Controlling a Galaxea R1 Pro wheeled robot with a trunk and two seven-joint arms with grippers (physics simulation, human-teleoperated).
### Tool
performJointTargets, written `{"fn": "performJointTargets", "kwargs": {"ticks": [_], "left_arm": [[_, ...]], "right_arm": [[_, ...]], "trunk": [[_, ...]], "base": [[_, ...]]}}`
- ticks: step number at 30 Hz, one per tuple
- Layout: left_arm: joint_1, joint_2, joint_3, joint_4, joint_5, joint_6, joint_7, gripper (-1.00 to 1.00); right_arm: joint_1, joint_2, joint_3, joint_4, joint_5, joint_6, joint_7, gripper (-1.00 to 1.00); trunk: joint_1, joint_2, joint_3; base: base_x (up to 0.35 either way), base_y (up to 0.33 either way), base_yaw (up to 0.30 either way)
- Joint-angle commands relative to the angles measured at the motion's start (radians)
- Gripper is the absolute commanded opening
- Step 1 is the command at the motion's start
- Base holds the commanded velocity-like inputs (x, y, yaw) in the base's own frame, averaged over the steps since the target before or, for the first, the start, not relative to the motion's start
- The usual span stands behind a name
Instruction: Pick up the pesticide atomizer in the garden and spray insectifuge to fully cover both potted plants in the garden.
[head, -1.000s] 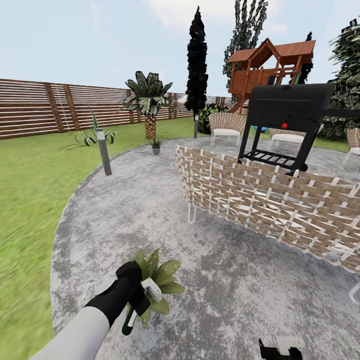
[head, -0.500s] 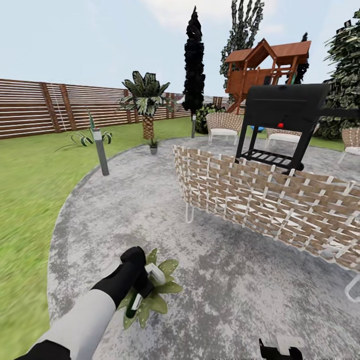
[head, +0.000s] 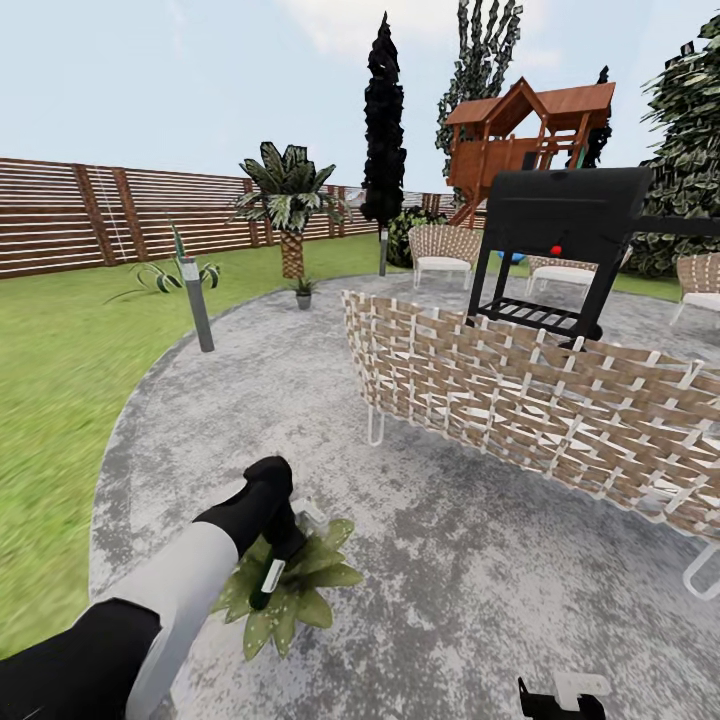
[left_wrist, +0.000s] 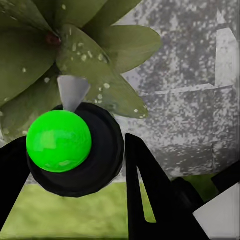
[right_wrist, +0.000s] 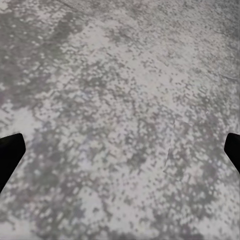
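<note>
My left gripper (head: 282, 543) is shut on the pesticide atomizer (head: 266, 588), a slim dark-green bottle with a white label band, held tilted just above one potted plant (head: 300, 600) on the grey paving. In the left wrist view the atomizer (left_wrist: 59, 141) shows end-on as a bright green dome in a black ring between the dark fingers (left_wrist: 145, 185), with the plant's speckled leaves (left_wrist: 95, 60) right beyond it. The other potted plant (head: 303, 291) stands far off at the paving's edge by the palm. My right gripper (head: 560, 695) hangs low and open over bare paving, fingertips (right_wrist: 10, 152) wide apart.
A woven sofa back (head: 520, 410) runs across the right, with a black grill (head: 560, 235) behind it. A grey bollard light (head: 197, 305) stands at the lawn's edge, near a striped agave (head: 160, 278) and the palm (head: 290, 215). The slat fence (head: 100, 220) bounds the lawn.
The whole view has shifted a little. My left arm has reached further in, and the atomizer has moved from the near plant's left side to over its middle.
</note>
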Motion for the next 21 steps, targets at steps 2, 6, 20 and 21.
{"fn": "performJointTargets", "kwargs": {"ticks": [2, 6, 20, 21], "left_arm": [[0.005, -0.010, -0.001, 0.001, -0.011, 0.003, -0.011, -1.00], [0.044, -0.020, -0.002, 0.001, -0.013, -0.002, -0.009, -1.00], [0.102, 0.006, -0.003, 0.001, -0.020, -0.007, -0.006, -1.00], [0.102, 0.014, 0.000, 0.001, -0.019, -0.007, -0.006, -1.00]], "right_arm": [[-0.001, 0.000, -0.006, 0.001, 0.011, -0.003, -0.005, 1.00], [-0.001, 0.000, -0.006, 0.001, 0.011, -0.003, -0.005, 1.00], [-0.001, 0.000, -0.006, 0.001, 0.011, -0.003, -0.005, 1.00], [-0.001, 0.000, -0.006, 0.001, 0.011, -0.003, -0.005, 1.00]], "trunk": [[0.000, 0.000, -0.001], [0.000, 0.000, -0.001], [0.000, 0.000, -0.001], [0.000, 0.000, -0.001]], "base": [[0.000, 0.000, 0.000], [0.000, 0.000, 0.000], [0.000, 0.000, 0.000], [0.000, 0.000, 0.000]]}}
